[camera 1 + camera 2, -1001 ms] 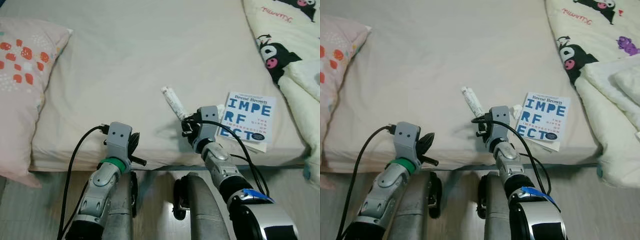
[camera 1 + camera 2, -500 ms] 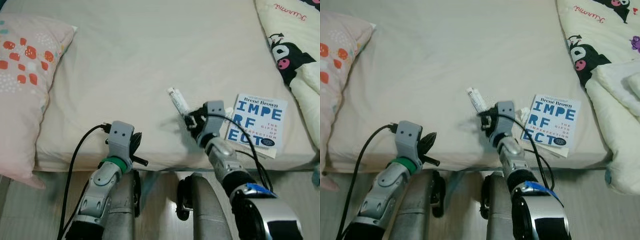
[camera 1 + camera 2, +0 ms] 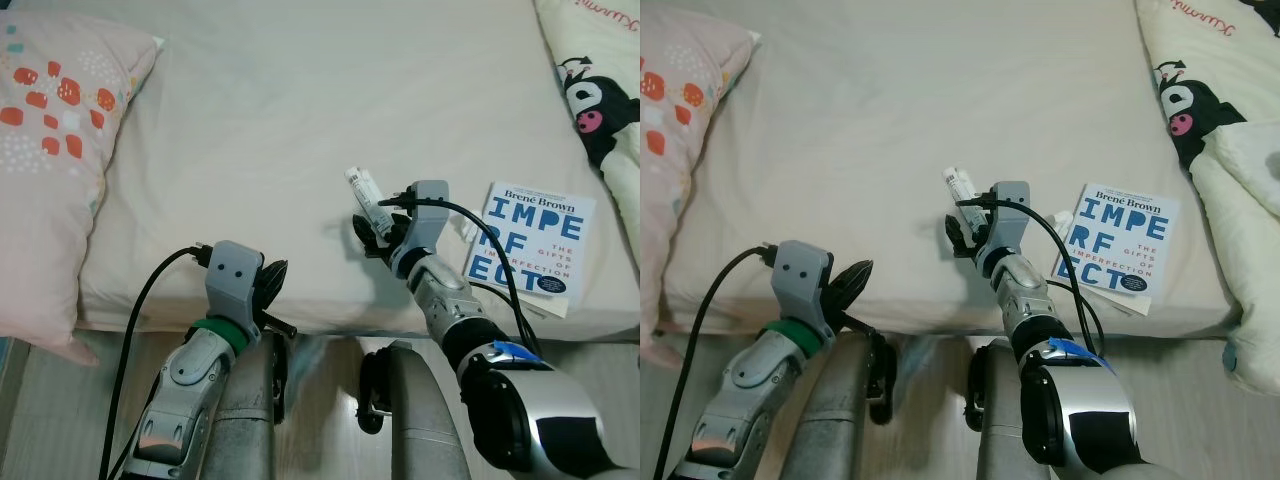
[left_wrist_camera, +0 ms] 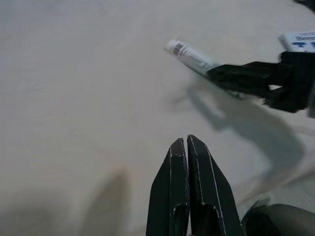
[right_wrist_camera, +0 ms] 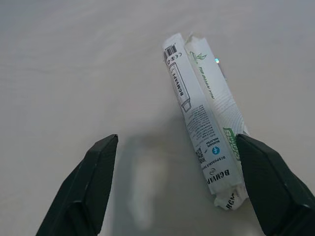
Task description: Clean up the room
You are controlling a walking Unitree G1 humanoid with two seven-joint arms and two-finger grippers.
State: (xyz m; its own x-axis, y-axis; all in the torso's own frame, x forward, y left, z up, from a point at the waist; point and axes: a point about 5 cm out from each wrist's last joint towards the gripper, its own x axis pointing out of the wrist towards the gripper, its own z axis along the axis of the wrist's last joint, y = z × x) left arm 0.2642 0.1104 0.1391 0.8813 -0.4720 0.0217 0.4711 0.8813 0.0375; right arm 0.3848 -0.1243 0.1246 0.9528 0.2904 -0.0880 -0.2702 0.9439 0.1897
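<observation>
White packet (image 5: pixel 204 128) lies mid-bed (image 3: pixel 300 120), left of the book (image 3: pixel 528 245). Right gripper (image 5: pixel 172 189) sits at its near end, fingers spread wide; one finger (image 5: pixel 268 189) is beside the packet, which lies off-centre toward it. Long axis runs near-right to far-left, roughly along the fingers. Left gripper (image 4: pixel 188 172) is pressed together, farther off, at the bed's near edge. Packet print reads "BGMVAP…"; book reads "Brené Brown", "IMPERFECT…".

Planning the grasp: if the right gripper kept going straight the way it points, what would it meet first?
Probably the white packet. The right gripper is open, and the packet lies just ahead on the sheet, nearer one finger than the gap's middle. Depth is unclear, so that finger might catch it.
</observation>
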